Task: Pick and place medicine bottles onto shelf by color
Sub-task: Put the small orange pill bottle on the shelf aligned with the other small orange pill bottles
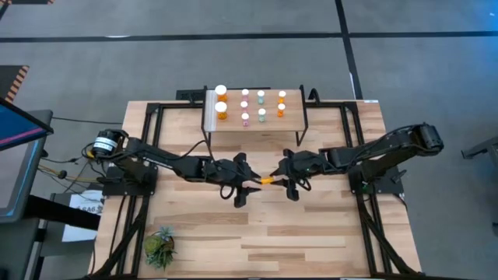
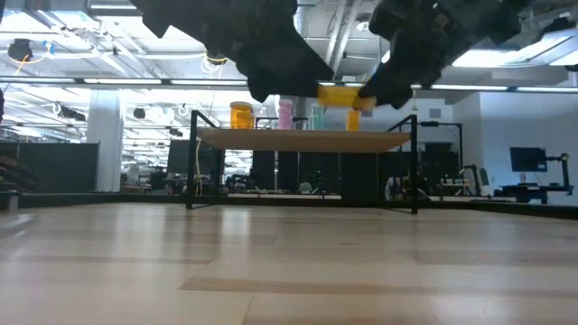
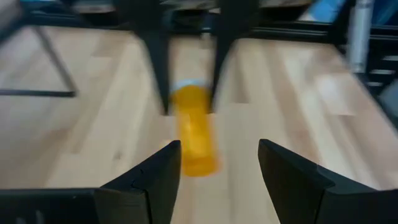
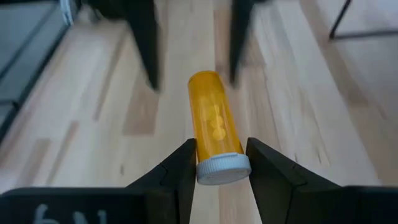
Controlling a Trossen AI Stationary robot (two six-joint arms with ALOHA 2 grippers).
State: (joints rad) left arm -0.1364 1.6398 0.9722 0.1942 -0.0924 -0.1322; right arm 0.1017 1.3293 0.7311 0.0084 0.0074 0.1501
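The right gripper pinched the orange pill bottle by its cap, body offered between the left gripper's spread, empty fingers for a handover.

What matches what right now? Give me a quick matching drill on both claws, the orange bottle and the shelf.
Things:
1. right claw
2. left claw
3. orange bottle
4. shelf

States:
A. lying level in the air between the two arms
B. open, fingers on either side of the bottle's base end, not closed on it
C. carries upright bottles, larger orange ones at one end
D. shut on the white cap end

Pairs: 1-D, 2-B, 3-A, 4-C
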